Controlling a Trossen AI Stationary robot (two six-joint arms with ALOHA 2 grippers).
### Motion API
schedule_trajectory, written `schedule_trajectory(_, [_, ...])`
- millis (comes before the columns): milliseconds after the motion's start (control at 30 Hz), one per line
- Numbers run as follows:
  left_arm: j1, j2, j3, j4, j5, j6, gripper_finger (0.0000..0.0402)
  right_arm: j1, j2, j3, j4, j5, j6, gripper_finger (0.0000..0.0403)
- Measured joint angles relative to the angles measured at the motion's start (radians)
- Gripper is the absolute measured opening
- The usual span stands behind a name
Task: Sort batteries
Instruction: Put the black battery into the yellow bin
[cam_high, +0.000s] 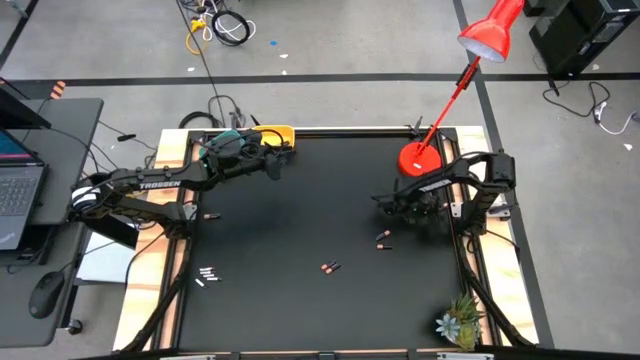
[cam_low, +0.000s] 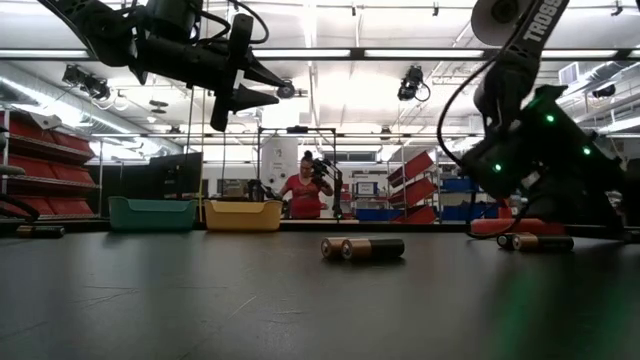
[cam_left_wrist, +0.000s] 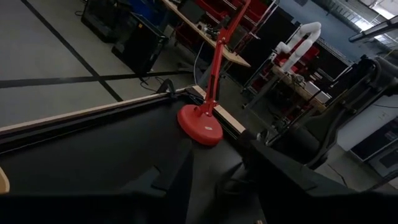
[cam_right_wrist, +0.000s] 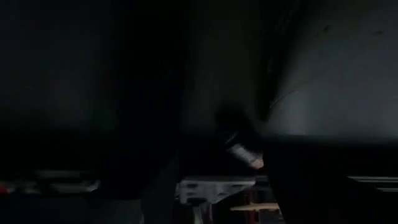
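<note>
My right gripper (cam_high: 386, 206) is low over the black mat near the red lamp base. It is open around a dark battery with a copper end (cam_right_wrist: 244, 149), which lies between its fingers in the right wrist view. My left gripper (cam_low: 250, 80) is open and empty, raised high above the yellow bowl (cam_high: 281, 133), with the teal bowl (cam_low: 152, 213) beside it. Dark batteries lie flat on the mat in a pair (cam_high: 383, 240), another pair (cam_high: 330, 267) and a single one (cam_high: 211, 215). Whitish batteries (cam_high: 207, 274) lie near the left edge. My right gripper comes down at the dark battery from above, with the battery's copper end (cam_right_wrist: 255, 163) close to one finger (cam_right_wrist: 311, 174). The view is too dark to tell whether a finger touches it. The battery appears to lie on the mat.
A red desk lamp stands with its base (cam_high: 414, 157) on the mat's far right part, right behind my right gripper. A small plant (cam_high: 460, 322) sits at the near right corner. The middle of the mat (cam_high: 300, 210) holds a pair of dark batteries. A person (cam_low: 303, 192) stands far behind the table.
</note>
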Motion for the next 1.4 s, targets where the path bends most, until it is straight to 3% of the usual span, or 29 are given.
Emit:
schedule_trajectory(133, [0.000,0.000,0.000,0.000,0.000,0.000,0.0163,0.000,0.000,-0.047,0.045,0.026,-0.028,0.0232])
schedule_trajectory(233, [0.000,0.000,0.000,0.000,0.000,0.000,0.0163,0.000,0.000,-0.053,0.054,0.036,-0.051,0.0199])
schedule_trajectory(467, [0.000,0.000,0.000,0.000,0.000,0.000,0.0163,0.000,0.000,-0.048,0.054,0.020,-0.085,0.0040])
schedule_trajectory(800, [0.000,0.000,0.000,0.000,-0.001,0.004,0.0163,0.000,0.001,0.081,0.034,-0.044,-0.083,0.0038])
schedule_trajectory(967, [0.000,0.000,0.000,0.000,-0.001,0.004,0.0163,0.000,0.001,0.244,0.002,-0.046,-0.052,0.0038])
schedule_trajectory(1167, [0.000,0.000,0.000,-0.002,-0.001,0.004,0.0163,-0.003,0.001,0.486,-0.003,-0.119,0.017,0.0038])
schedule_trajectory(1400, [0.000,0.000,0.000,-0.054,-0.001,-0.036,0.0163,-0.045,0.001,0.725,0.123,-0.235,0.131,0.0038])
